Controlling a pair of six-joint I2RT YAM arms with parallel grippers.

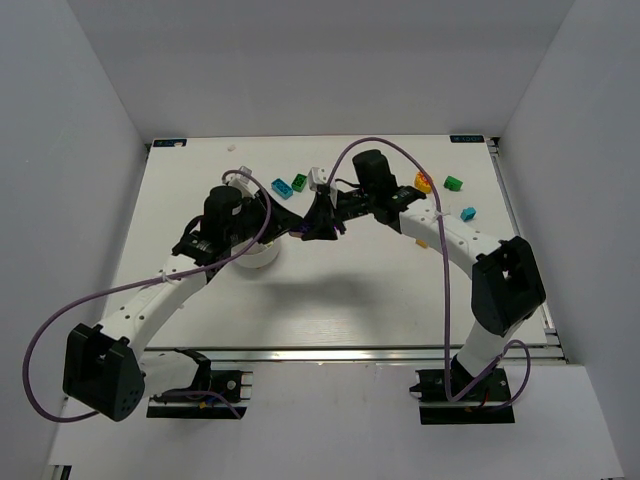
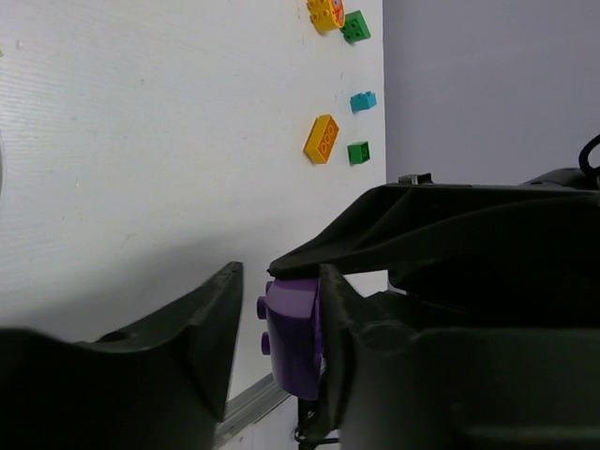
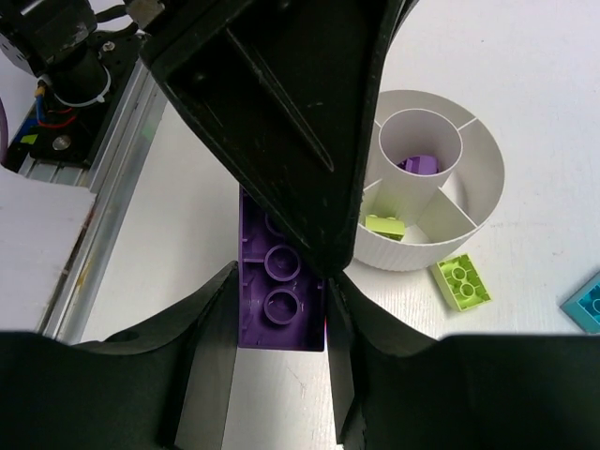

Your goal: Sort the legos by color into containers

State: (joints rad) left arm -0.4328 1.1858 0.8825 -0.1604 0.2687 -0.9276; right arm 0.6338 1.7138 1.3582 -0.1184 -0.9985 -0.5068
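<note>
Purple brick (image 2: pixel 292 337) between the left pincer's (image 2: pixel 279 300) parted fingers, against one; orange brick (image 2: pixel 322 139) and cyan brick (image 2: pixel 363 100) beyond.

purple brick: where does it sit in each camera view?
Top: partly visible mid-table where the left gripper and right gripper meet.
Left wrist: purple brick at bottom centre.
Right wrist: purple brick at lower centre, between the right gripper's fingers.
Shared landmark: the meeting gripper tips.

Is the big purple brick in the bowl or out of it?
Out. The purple brick sits between the jaws of the right gripper, beside the white bowl, not inside.
</note>
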